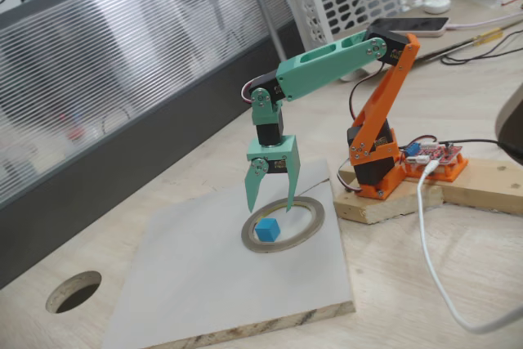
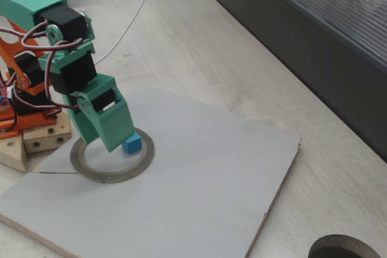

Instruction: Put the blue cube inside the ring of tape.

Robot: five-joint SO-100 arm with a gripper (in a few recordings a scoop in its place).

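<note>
The blue cube (image 1: 266, 230) (image 2: 132, 144) rests on the white board inside the ring of tape (image 1: 306, 226) (image 2: 97, 174), a thin grey ring lying flat. My green gripper (image 1: 270, 205) (image 2: 115, 143) hangs just above the cube with its two fingers spread open and nothing between them. In both fixed views the cube sits free below the fingertips, near the ring's inner edge, and I cannot tell whether a finger touches it.
The white board (image 1: 204, 284) (image 2: 199, 191) lies on a wooden table. A dark round hole (image 1: 73, 292) (image 2: 344, 249) is cut in the table beyond the board's edge. The arm's orange base (image 1: 377, 165) stands on a wooden block. A white cable (image 1: 433, 267) runs beside it.
</note>
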